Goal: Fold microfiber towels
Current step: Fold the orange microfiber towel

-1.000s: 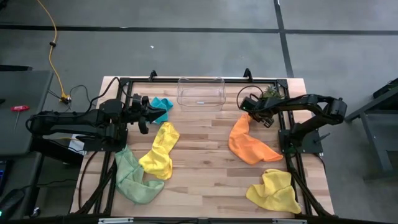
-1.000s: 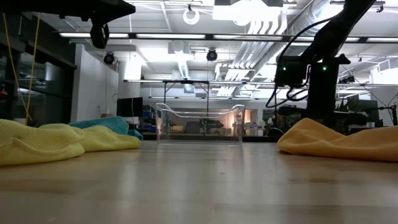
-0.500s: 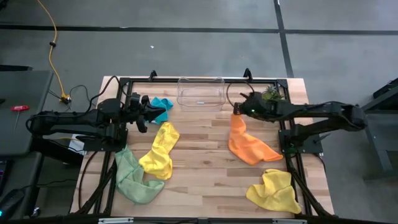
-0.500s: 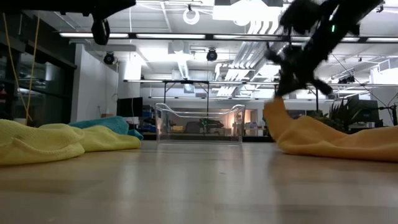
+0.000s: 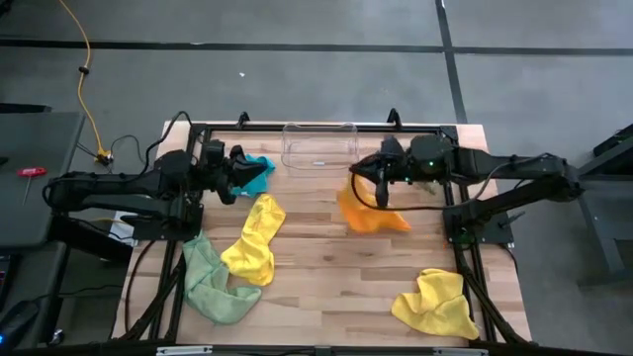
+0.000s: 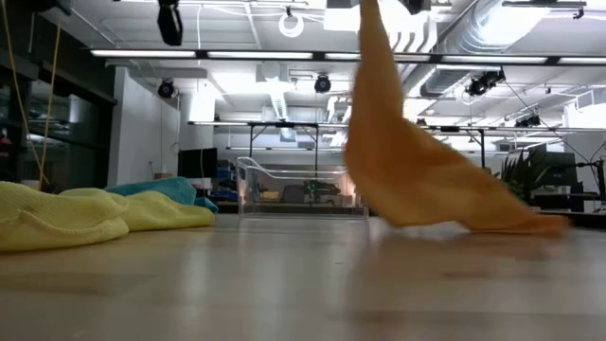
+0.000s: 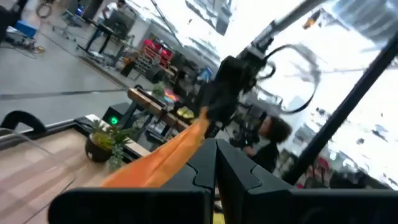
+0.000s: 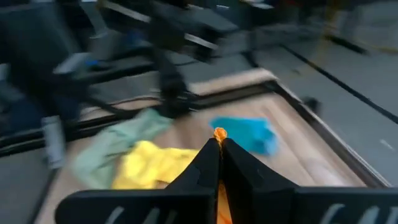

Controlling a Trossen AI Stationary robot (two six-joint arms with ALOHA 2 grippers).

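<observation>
The right gripper, clamped on a corner of the orange towel, held it hanging in a taut cone near the bin. The left gripper was closed, empty, beside the teal towel.

Five microfiber towels were on the table: two yellow, one lying near the middle-left and the other at the near right corner; one orange towel; one teal-blue towel at the far left; and one light green towel. There was one clear plastic bin at the far edge, one small potted plant, and two dark arms, each with one gripper: the left gripper and the right gripper.
</observation>
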